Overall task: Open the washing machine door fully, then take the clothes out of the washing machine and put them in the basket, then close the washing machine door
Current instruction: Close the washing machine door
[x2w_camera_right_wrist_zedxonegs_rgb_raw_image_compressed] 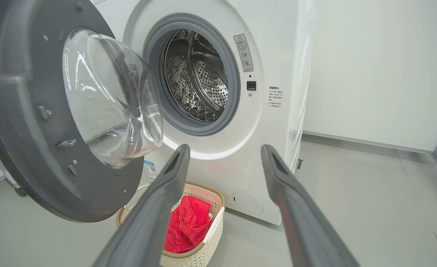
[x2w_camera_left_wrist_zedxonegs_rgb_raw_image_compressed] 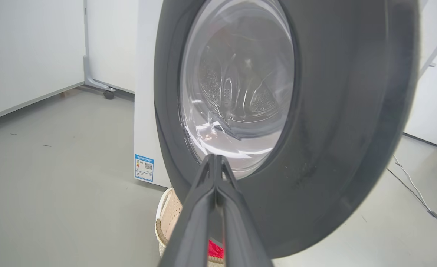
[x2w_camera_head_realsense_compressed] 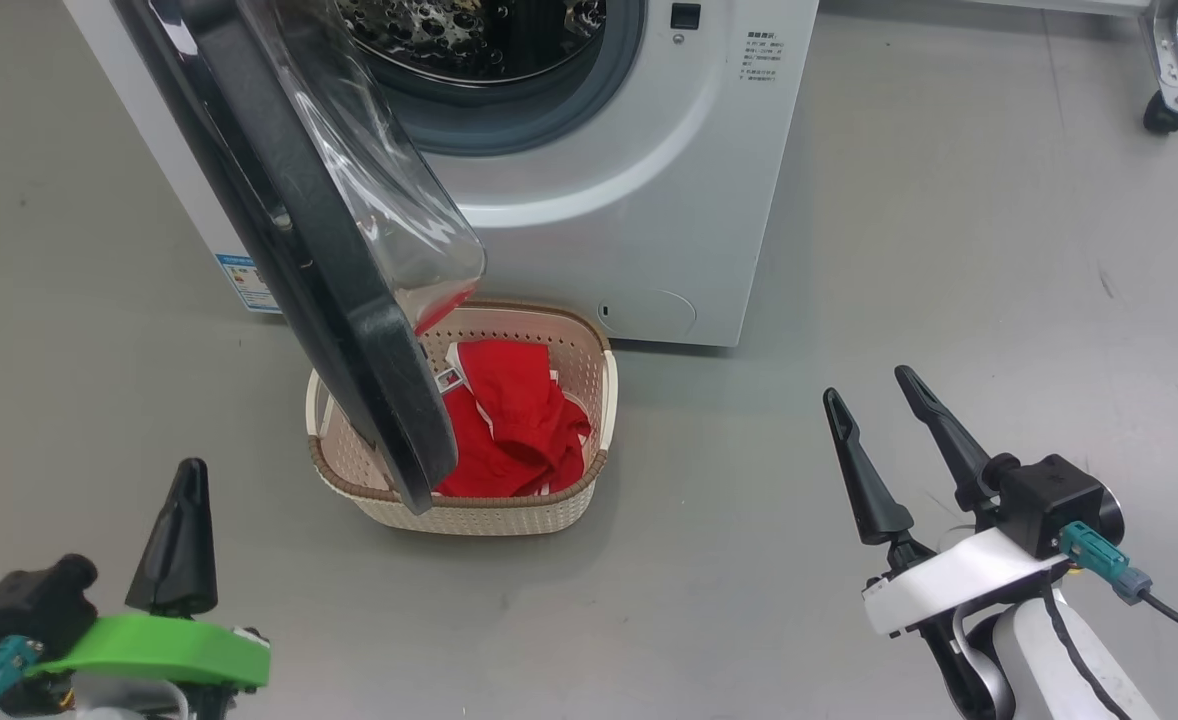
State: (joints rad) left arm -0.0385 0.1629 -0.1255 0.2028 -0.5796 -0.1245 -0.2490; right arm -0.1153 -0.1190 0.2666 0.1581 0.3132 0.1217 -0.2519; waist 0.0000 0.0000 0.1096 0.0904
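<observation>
One washing machine point(x2w_camera_head_realsense_compressed: 589, 230), one door point(x2w_camera_head_realsense_compressed: 349, 300), one basket point(x2w_camera_head_realsense_compressed: 509, 515), one left gripper point(x2w_camera_head_realsense_compressed: 189, 470), one right gripper point(x2w_camera_head_realsense_compressed: 867, 382)

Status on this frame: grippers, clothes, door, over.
Left gripper shut, empty; right gripper open, empty. Clothes in the basket; no red seen in drum. Washing machine door open, overhanging basket; closing not yet done.

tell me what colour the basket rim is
The basket rim is brown, woven-look, above cream perforated sides; head view shows it best.

Head camera looks steeply down; left wrist sits close behind the door point(x2w_camera_left_wrist_zedxonegs_rgb_raw_image_compressed: 333, 129), right wrist faces its inside; all share the basket point(x2w_camera_head_realsense_compressed: 509, 515).
</observation>
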